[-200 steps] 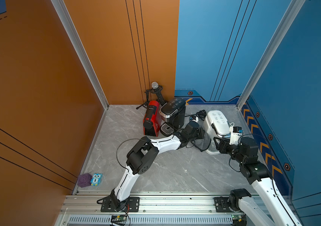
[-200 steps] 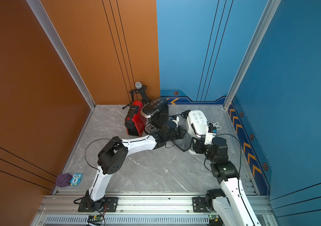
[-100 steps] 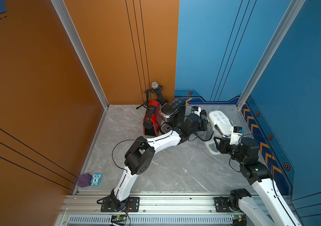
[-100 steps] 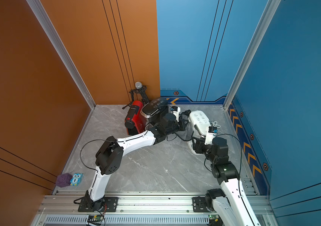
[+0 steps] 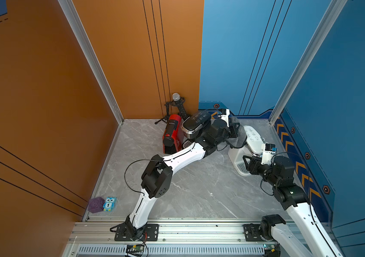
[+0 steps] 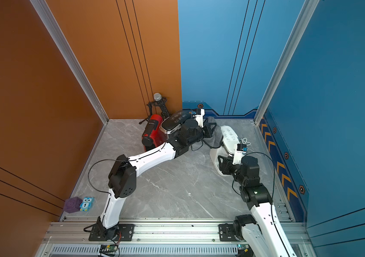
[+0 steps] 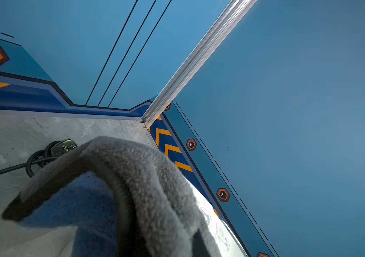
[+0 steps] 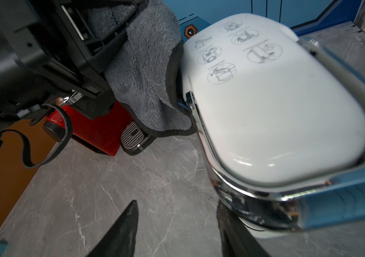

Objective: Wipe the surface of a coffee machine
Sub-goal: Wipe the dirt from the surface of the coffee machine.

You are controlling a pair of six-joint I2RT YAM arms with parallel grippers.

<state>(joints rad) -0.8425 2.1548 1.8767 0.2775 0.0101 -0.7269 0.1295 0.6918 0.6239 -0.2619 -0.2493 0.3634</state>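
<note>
1. Where the gray cloth (image 8: 146, 77) hangs from the left tool (image 5: 234, 131), the tool is clenched on it. A fold of the cloth drapes against the side of the white coffee machine (image 5: 252, 138), just under the edge of its lid.
2. The white coffee machine stands on the desk (image 5: 199, 189) at the back right, near the blue side wall (image 5: 344, 111). The drip tray (image 5: 241, 168) at its foot faces the right arm.
3. The right tool (image 5: 247, 163) sits just beside that foot. Its dark fingers (image 8: 121, 231) are spread, and only desk shows between them, so it grasps nothing.
4. The black coffee machine (image 5: 196, 122) and the red coffee machine (image 5: 172, 133) stand side by side at the back. The black machine's ribbed drip tray (image 8: 134, 138) lies low on the desk in front of it.
5. The left tool and the cloth fill the gap between the black and white machines.
6. A microphone (image 5: 176, 97) on its stand is by the back wall behind the red machine, and a coiled black cable (image 7: 50, 155) lies on the desk behind the cloth.
7. A white cord (image 6: 245, 141) lies between the white machine and the side wall.
8. A purple cube (image 5: 96, 204) and an owl block (image 5: 109, 203) touch each other at the front left edge, beside the orange wall (image 5: 43, 111).
9. The middle of the desk, between the two arms, is a broad bare stretch that reaches the metal rail (image 5: 199, 231).
</note>
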